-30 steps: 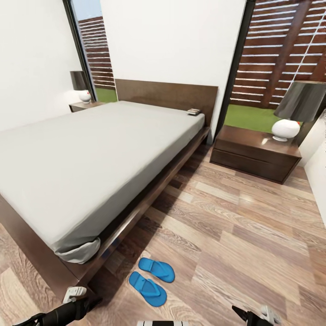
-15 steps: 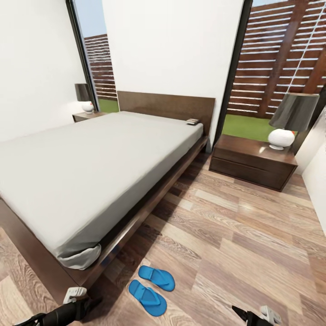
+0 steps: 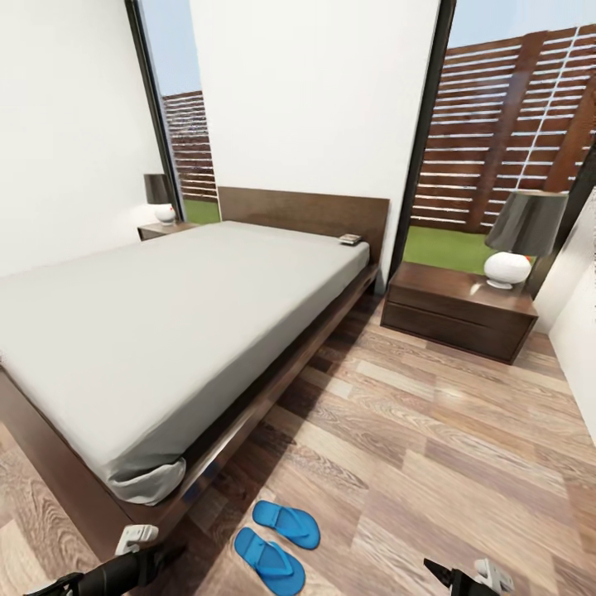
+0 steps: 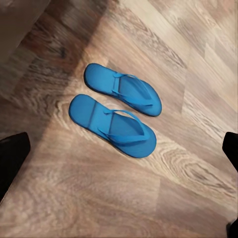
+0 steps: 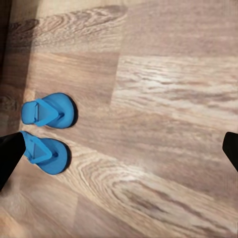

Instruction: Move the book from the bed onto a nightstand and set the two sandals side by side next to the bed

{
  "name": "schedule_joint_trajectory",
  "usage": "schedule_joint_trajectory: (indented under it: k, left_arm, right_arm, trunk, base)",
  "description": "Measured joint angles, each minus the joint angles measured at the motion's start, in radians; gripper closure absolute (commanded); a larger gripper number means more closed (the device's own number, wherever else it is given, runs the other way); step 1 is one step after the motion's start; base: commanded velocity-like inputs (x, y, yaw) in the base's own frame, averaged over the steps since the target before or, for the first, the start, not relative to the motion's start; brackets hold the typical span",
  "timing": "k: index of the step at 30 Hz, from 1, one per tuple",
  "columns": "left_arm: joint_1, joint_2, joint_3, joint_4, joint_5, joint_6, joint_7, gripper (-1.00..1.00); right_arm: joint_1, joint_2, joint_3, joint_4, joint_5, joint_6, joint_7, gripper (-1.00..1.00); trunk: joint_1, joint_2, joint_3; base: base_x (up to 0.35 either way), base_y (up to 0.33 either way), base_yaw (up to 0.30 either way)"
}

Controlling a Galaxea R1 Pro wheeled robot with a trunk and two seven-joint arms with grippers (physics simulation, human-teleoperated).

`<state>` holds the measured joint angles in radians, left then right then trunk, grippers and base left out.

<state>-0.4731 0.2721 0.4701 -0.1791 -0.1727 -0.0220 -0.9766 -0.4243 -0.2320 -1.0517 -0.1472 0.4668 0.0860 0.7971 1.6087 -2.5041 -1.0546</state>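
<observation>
Currently the head view looks across the bedroom: the bed (image 3: 165,323), dark frame and plain off-white mattress, runs from the near left toward the far wall. The book (image 3: 350,239) lies flat on the mattress at the far corner, just beside the headboard (image 3: 302,211) and on the side toward the nearer nightstand (image 3: 458,310). That nightstand sits on the floor (image 3: 430,430) beside the bed's head end, in front of a tall black-framed window (image 3: 505,149), and carries a lamp (image 3: 521,236) with a grey shade and round white base. A second nightstand (image 3: 161,229) with a like lamp (image 3: 159,197) stands on the far side of the bed. Both sandals lie on the floor near the bed's foot corner: sandal one (image 3: 286,523) is farther from the robot, sandal two (image 3: 268,561) nearer; they are parallel, close together, whether touching cannot be told. In the left wrist view the pair, sandal one (image 4: 122,89) and sandal two (image 4: 112,125), lies side by side on the planks, straps up. In the right wrist view sandal one (image 5: 48,110) and sandal two (image 5: 44,151) sit near the bed's shadow. Left end effector (image 3: 124,567) shows at the lower edge of the head view, close to the bed corner; its wrist view shows its fingers (image 4: 12,158) far apart with the two sandals on the floor between, so it is spread wide and holds nothing. Right end effector (image 3: 468,578) shows at the lower edge too; its fingers (image 5: 10,153) are likewise far apart over bare floor, wide and holding nothing.
</observation>
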Motion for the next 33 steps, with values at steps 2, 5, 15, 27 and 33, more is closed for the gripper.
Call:
schedule_joint_trajectory:
  k: [2, 5, 15, 27, 33]
  left_arm:
    - [0.0, 0.001, 0.001, 0.0, 0.0, 0.0, 0.0, -1.0]
    - [0.0, 0.001, 0.004, -0.001, 0.0, -0.001, 0.001, -1.0]
    - [0.0, 0.001, 0.006, -0.001, 0.001, -0.002, 0.003, -1.0]
    - [0.0, 0.0, 0.005, -0.001, 0.001, -0.002, 0.003, -1.0]
    - [0.0, 0.0, 0.005, -0.001, 0.001, -0.002, 0.003, -1.0]
  right_arm:
    - [0.0, 0.0, 0.0, 0.0, 0.0, 0.0, 0.0, -1.0]
    - [0.0, 0.0, 0.0, 0.0, 0.0, 0.0, 0.0, -1.0]
    - [0.0, 0.001, 0.001, 0.0, 0.003, 0.0, 0.0, -1.0]
    - [0.0, 0.003, 0.001, 0.0, 0.003, 0.0, 0.0, -1.0]
    - [0.0, 0.003, 0.002, 0.0, 0.003, 0.0, 0.0, -1.0]
  trunk:
    - [-0.001, 0.0, 0.008]
    - [-0.002, 0.001, 0.019]
    - [-0.007, 0.004, 0.058]
    - [-0.039, 0.061, 0.099]
    - [-0.062, 0.103, 0.117]
  base:
    - [0.0, 0.0, 0.0]
    - [0.0, 0.0, 0.0]
    - [0.0, 0.0, 0.0]
    - [0.0, 0.0, 0.0]
    - [0.0, 0.0, 0.0]
